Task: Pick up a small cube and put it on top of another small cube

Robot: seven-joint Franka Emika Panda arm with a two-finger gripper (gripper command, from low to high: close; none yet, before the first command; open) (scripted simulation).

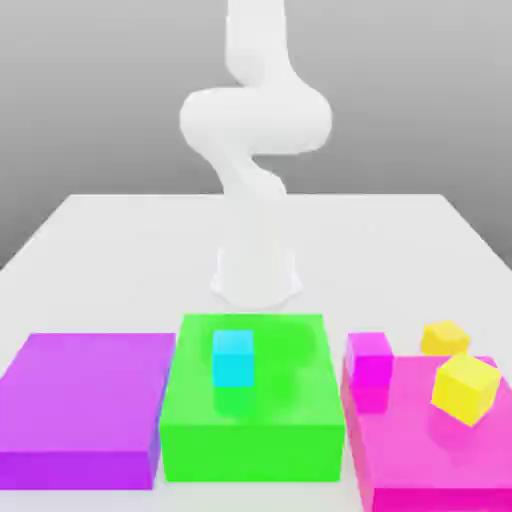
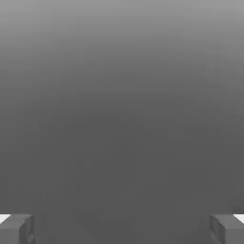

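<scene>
The small golden-yellow cube (image 1: 443, 338) rests at the far edge of the flat pink block (image 1: 430, 460), at the exterior view's right. The small cyan cube (image 1: 232, 358) stands on top of the flat green block (image 1: 250, 435) in the middle. In the hand view my gripper (image 2: 122, 228) is open. Its two grey fingertips (image 2: 16, 228) are spread wide, with nothing between them and only a plain grey background beyond. The white arm (image 1: 255, 130) rises from its base behind the green block, apart from both cubes.
A brighter lemon-yellow cube (image 1: 465, 388) sits tilted on the pink block, close in front of the golden one. A small magenta cube (image 1: 370, 358) stands at that block's left corner. A flat purple block (image 1: 85, 410) lies at the left on the white table (image 1: 120, 260).
</scene>
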